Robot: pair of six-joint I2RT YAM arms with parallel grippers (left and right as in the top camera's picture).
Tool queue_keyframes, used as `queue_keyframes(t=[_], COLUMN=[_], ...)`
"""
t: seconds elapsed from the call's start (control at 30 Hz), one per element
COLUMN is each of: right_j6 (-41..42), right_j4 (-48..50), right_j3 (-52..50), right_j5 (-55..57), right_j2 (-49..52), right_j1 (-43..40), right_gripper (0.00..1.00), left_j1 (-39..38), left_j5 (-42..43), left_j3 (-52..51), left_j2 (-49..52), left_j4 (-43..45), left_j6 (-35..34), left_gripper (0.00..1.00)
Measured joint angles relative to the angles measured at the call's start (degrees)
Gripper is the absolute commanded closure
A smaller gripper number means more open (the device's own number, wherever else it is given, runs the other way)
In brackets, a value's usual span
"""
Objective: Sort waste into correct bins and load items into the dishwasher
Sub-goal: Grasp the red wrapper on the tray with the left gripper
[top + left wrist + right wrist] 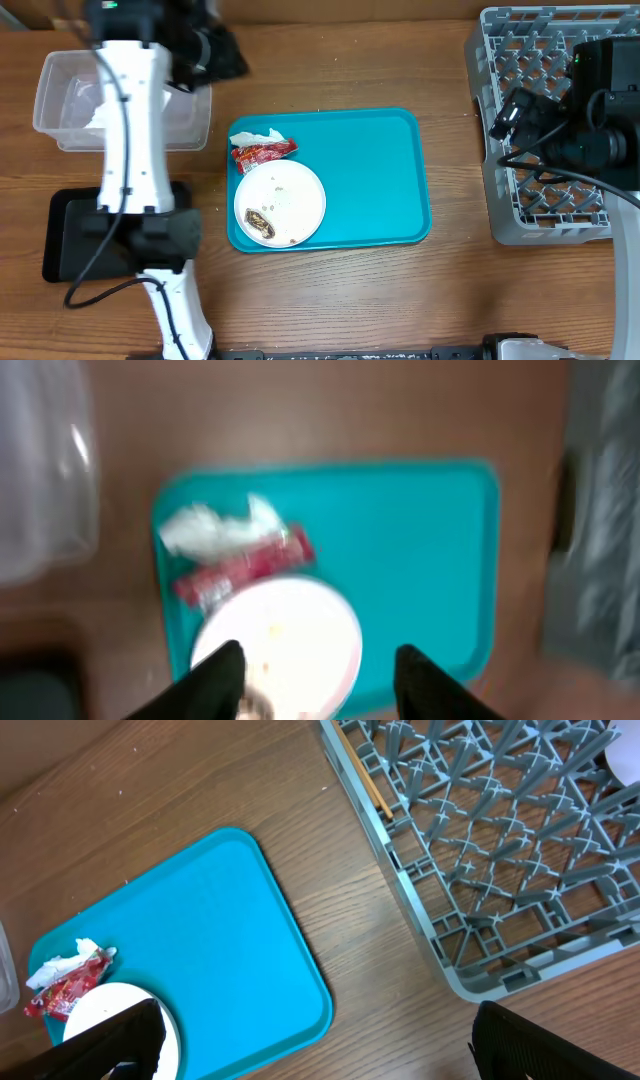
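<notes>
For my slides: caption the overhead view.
White plate, red wrapper and napkin on teal tray; grey rack right.

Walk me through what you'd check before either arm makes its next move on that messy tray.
1. Left end effector open and empty: ok.
2. Right end effector open and empty: ok.
3. Napkin and red wrapper lie uncovered on the teal tray: ok.
4. Plate free of food before loading: not ok, a brown scrap sits on it.
5. Room in the clear tub: cannot tell, the left arm hides much of it.
6. Free cells in the dish rack: ok, many show open in the right wrist view.
</notes>
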Motion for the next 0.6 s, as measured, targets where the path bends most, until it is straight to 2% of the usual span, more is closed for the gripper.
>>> queue_keyframes(t=[0.03,0.1,0.13,0.33,0.47,0.6], right_j6=[0.02,0.02,0.02,0.02,0.02,0.02], right_j4=[0.00,0.00,-0.02,0.00,-0.02,-0.02], right_j3=[0.00,0.00,0.00,0.00,0.00,0.00], right_j5=[0.00,0.02,0.00,0.00,0.02,-0.02], right_j2=[0.00,0.00,0.00,0.00,0.00,0.00], right_j1=[0.00,0.00,0.00,0.00,0.00,0.00], right_gripper=[0.00,0.00,0.00,0.00,0.00,0.00], left_j1=[-1.92,-5.62,-7.30,-11.02,-10.10,-9.14], left_j5=[-1.97,-6.99,-9.75,-20.46,-23.34,-24.22], left_j3=[-0.17,-1.53,-2.64,-10.67,-16.57,-23.67], left_j2=[0.37,0.79,0.94,2.01,2.12,2.14], left_j4=[-1.22,-1.44,-1.05,1.05,1.92,9.27], left_j6=[1.49,3.69,4.39,6.58,8.83,11.93], left_gripper=[0.33,0.14,0.10,0.09,0.11,0.16])
